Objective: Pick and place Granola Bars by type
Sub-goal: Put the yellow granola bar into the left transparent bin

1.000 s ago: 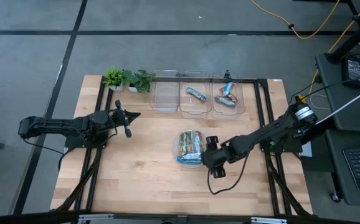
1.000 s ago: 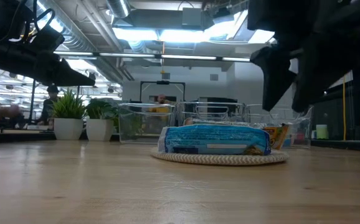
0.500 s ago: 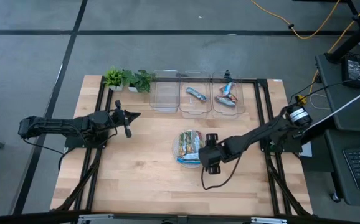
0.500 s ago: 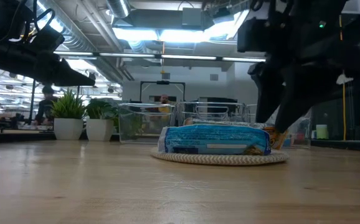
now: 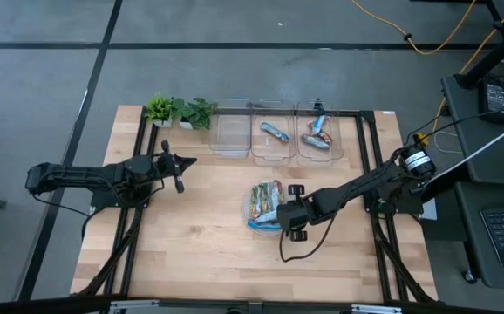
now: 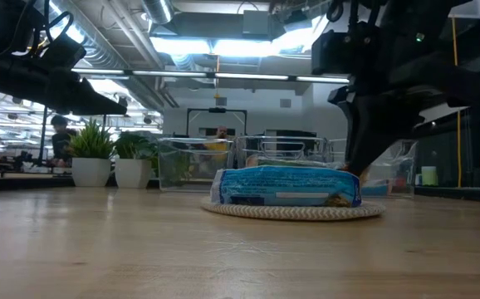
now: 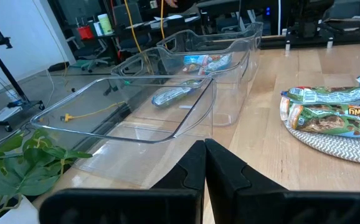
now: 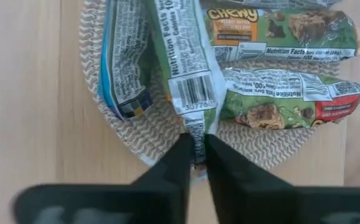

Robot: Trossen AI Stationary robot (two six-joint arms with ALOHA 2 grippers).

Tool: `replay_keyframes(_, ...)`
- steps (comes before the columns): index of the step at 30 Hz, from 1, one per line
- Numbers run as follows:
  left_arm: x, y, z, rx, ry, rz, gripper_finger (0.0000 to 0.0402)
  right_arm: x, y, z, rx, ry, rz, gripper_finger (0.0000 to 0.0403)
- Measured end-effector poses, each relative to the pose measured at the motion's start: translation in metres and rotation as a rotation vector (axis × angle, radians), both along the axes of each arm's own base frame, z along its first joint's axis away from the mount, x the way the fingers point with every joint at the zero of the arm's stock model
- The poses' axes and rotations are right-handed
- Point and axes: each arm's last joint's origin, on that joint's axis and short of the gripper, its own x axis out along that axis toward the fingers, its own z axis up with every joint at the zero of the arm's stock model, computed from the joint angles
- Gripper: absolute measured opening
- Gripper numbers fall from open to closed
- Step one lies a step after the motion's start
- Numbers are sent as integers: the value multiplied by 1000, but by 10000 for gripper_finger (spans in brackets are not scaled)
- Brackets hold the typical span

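Note:
Several granola bars (image 5: 265, 205) in blue, green and white wrappers lie side by side on a round woven plate (image 8: 130, 134) in the middle of the table. My right gripper (image 8: 195, 146) stands at the plate's right near rim, slanting down, shut on one green-and-white bar (image 8: 183, 62). In the low view the right gripper (image 6: 358, 162) hangs behind the blue bar (image 6: 286, 187). At the table's left, well clear of the plate, my left gripper (image 7: 205, 146) is shut and holds nothing. My right gripper pinches the flat crimped end (image 8: 196, 129) of the green-and-white bar between its two fingers (image 8: 179, 155), at the plate's rim. The fingers slant down from the table's right side, in line with the bar. The bar lies flat on the plate among the others.
Three clear bins stand in a row at the far edge: the left one (image 5: 231, 138) is bare, the middle one (image 5: 275, 139) holds one bar, the right one (image 5: 319, 139) holds a few. Two small potted plants (image 5: 178, 112) stand at the far left.
My right gripper has moved toward the table's left and down to the plate's rim, and its fingers have shut on the end of the green-and-white bar. The bars have not shifted.

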Motion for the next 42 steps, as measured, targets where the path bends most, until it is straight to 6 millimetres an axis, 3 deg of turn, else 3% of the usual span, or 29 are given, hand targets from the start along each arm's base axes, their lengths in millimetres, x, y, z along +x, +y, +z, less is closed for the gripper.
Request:
replay_keyframes(3, 0, 0, 0, 0, 0, 0, 4, 0, 0, 0, 1, 1, 1, 10)
replay_keyframes(7, 0, 0, 0, 0, 0, 0, 4, -1, 0, 9, 1, -9, -1, 11)
replay_keyframes(19, 0, 0, 0, 0, 0, 0, 4, -3, 5, 101, -41, -193, -19, 4)
replay_keyframes(28, 0, 0, 0, 0, 0, 0, 4, -5, 1, 110, -45, -239, -33, 4)
replay_keyframes(34, 0, 0, 0, 0, 0, 0, 4, 4, -13, 119, -46, -272, -63, 4)
replay_keyframes(42, 0, 0, 0, 0, 0, 0, 4, 21, -50, 169, 29, -368, -81, 3)
